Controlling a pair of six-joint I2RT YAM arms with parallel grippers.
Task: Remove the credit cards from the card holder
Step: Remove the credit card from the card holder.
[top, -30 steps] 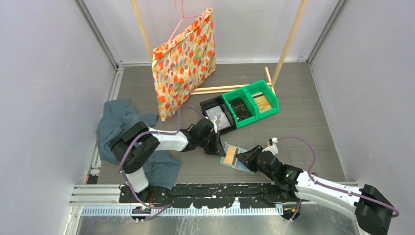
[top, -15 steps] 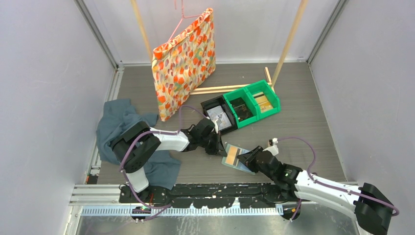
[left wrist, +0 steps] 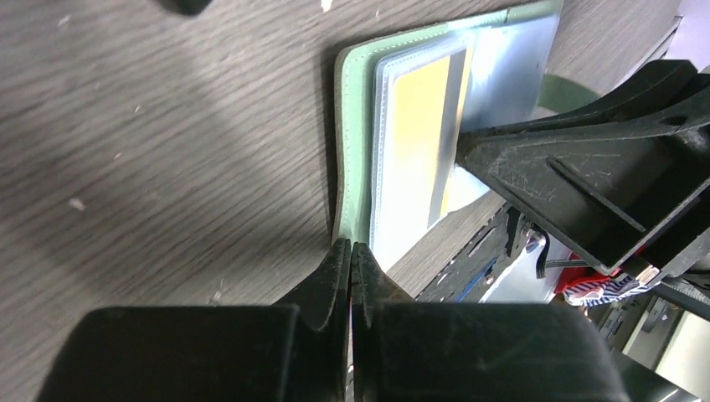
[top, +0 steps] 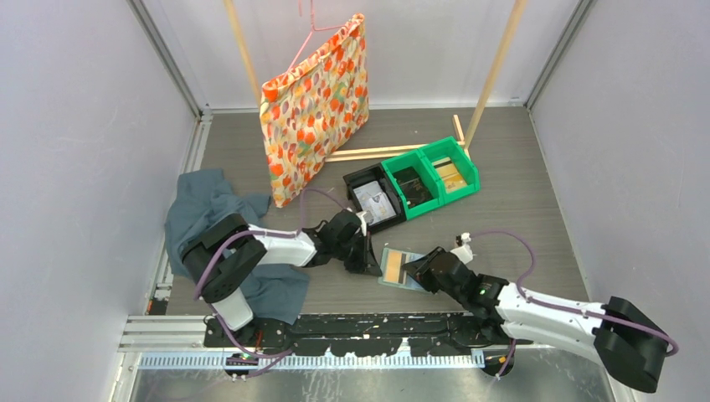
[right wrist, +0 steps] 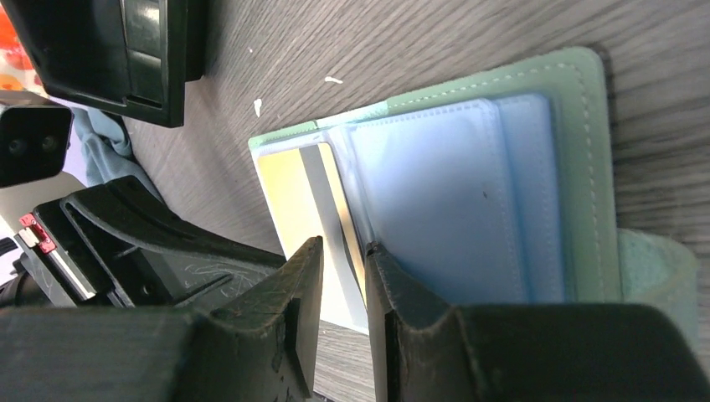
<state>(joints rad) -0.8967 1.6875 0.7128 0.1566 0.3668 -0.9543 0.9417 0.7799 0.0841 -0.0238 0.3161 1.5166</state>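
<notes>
The sage-green card holder [top: 402,268] lies open on the grey table between both grippers, its pale blue panels [right wrist: 469,209] facing up. A yellow card [right wrist: 289,193] with a grey stripe sits in its clear left sleeve and also shows in the left wrist view [left wrist: 414,142]. My left gripper [top: 368,261] is shut, its tips [left wrist: 350,249] touching the holder's green edge [left wrist: 356,151]. My right gripper [top: 414,272] is narrowly open, its tips [right wrist: 342,251] over the card's striped edge. The right fingers [left wrist: 586,184] show from the left wrist.
Two green bins [top: 435,176] and a black bin [top: 373,203] stand behind the holder. A dark teal cloth [top: 205,213] lies at the left under the left arm. A floral bag [top: 314,100] hangs on a wooden frame [top: 393,152] at the back. A metal rail [top: 335,327] runs along the near edge.
My right gripper has lowered slightly onto the open holder, over the card. My left gripper has shifted slightly nearer, staying at the holder's left edge.
</notes>
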